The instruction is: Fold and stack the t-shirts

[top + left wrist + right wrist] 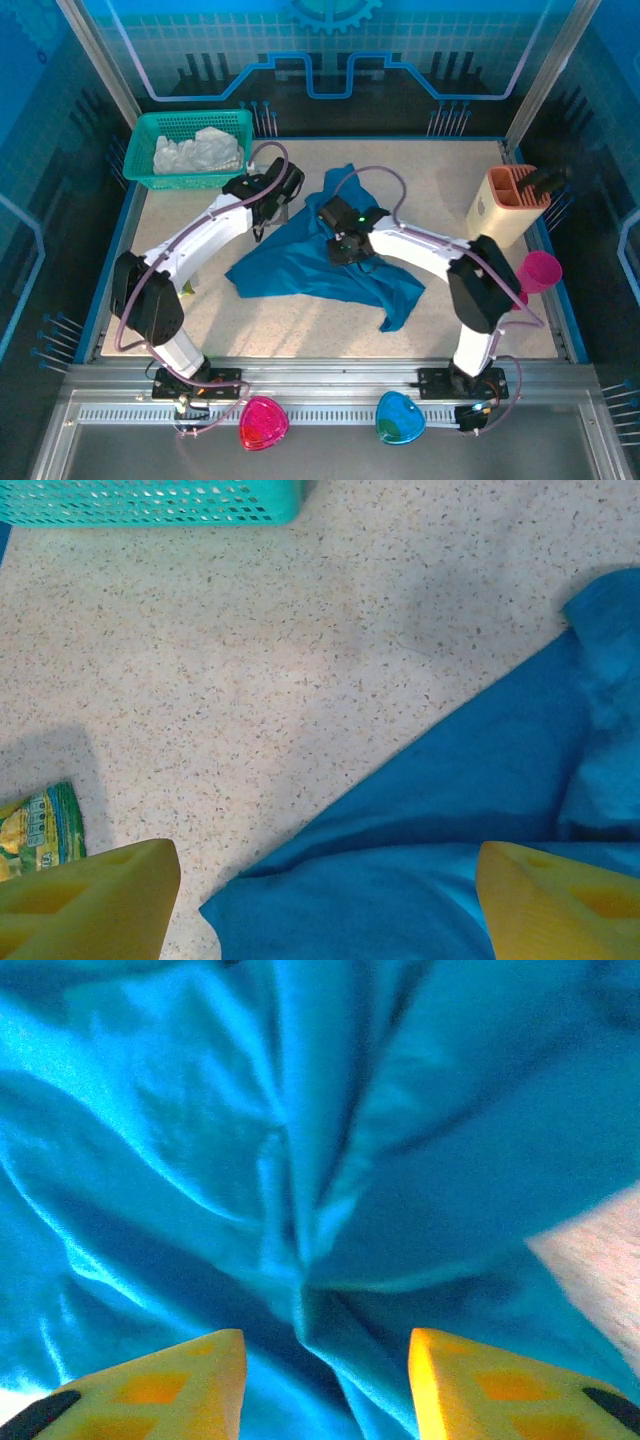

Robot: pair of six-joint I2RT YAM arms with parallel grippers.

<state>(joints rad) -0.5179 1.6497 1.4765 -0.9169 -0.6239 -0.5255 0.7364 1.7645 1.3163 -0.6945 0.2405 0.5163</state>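
Right fingers (170,1385) first: the two yellow tips are parted with a decent gap, and a ridge of the teal-blue t-shirt (300,270) runs up into that gap from just ahead of them. Cloth sits between the tips but they aren't pinched onto it, so nothing is actually held (as far as the wrist view lets me see). Wrinkled cloth spreads ahead of them and to both sides, with a sliver of bare speckled table (250,320) off to their right. From above, that pair sits low over the middle of the shirt, which lies crumpled and unfolded.

Left fingers (90,905) are spread really wide, holding nothing. Below and between them is the shirt's edge. One corner of it lands just inside the left-hand tip, and the cloth runs off diagonally ahead to the right. Bare table is ahead of them, and the green mesh basket (195,120) is further ahead, well apart from the tips. A yellow-green snack packet (40,825) lies flat just beside the left-hand tip, apart from the shirt.

The white t-shirt (200,152) is bunched up inside the basket, well away from both pairs of fingers. Beyond the right arm stand a beige holder (505,205) and a pink cup (540,270) (neither touches the shirt).
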